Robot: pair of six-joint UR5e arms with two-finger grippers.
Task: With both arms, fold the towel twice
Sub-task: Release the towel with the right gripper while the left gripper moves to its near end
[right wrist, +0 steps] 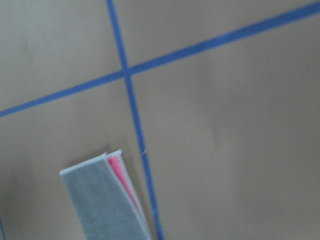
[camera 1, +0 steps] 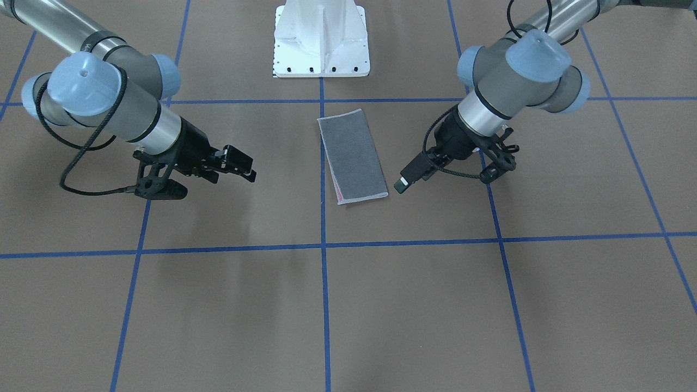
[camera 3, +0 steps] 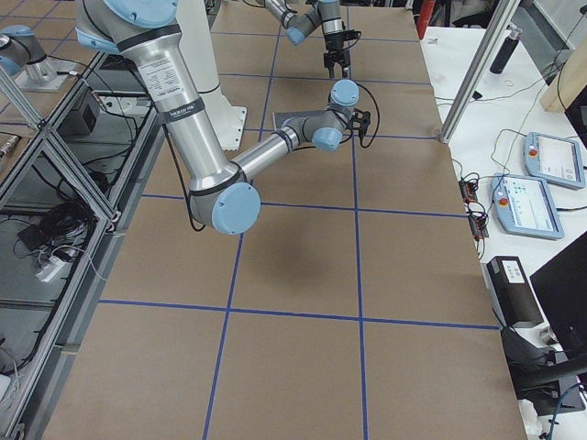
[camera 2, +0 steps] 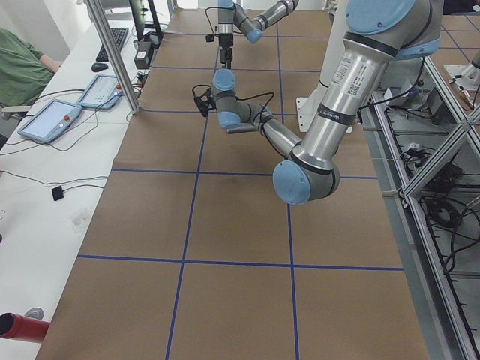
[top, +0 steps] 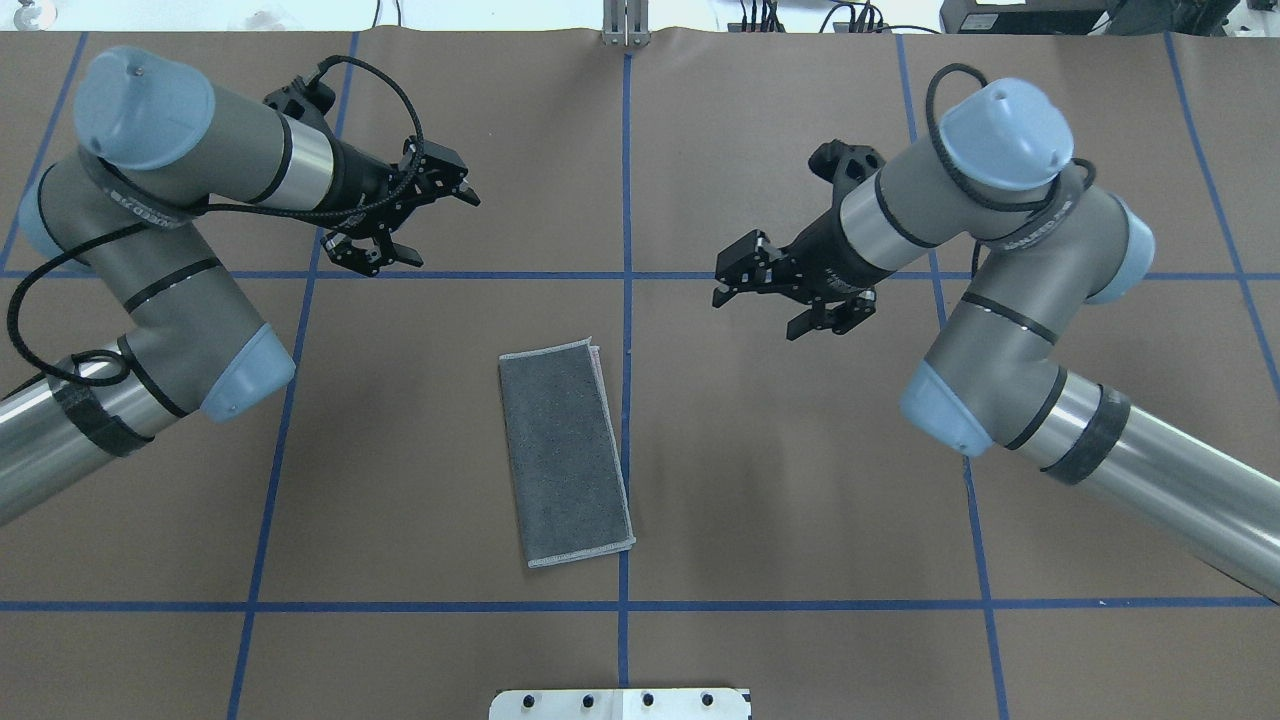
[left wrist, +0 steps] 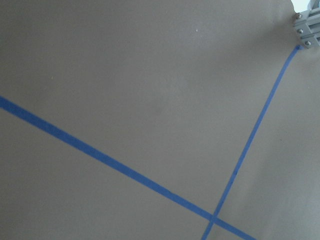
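Note:
The towel [top: 565, 455] lies flat on the brown table, folded into a long strip with its dark grey face up. A pink edge shows along one long side in the front-facing view [camera 1: 353, 155] and in the right wrist view [right wrist: 105, 205]. My left gripper [top: 440, 228] is open and empty. It hovers beyond the towel's far end, off to the left, and also shows in the front-facing view [camera 1: 402, 187]. My right gripper [top: 757, 308] is open and empty. It hovers to the right of the towel's far end and also shows in the front-facing view [camera 1: 234, 177]. Neither gripper touches the towel.
The white bolted pedestal [camera 1: 321, 43] stands at the robot's side of the table, close to the towel's near end. Blue tape lines [top: 626, 200] grid the brown table cover. A desk with control pendants [camera 2: 45, 120] runs along the far side, where a person in green [camera 2: 22, 67] sits.

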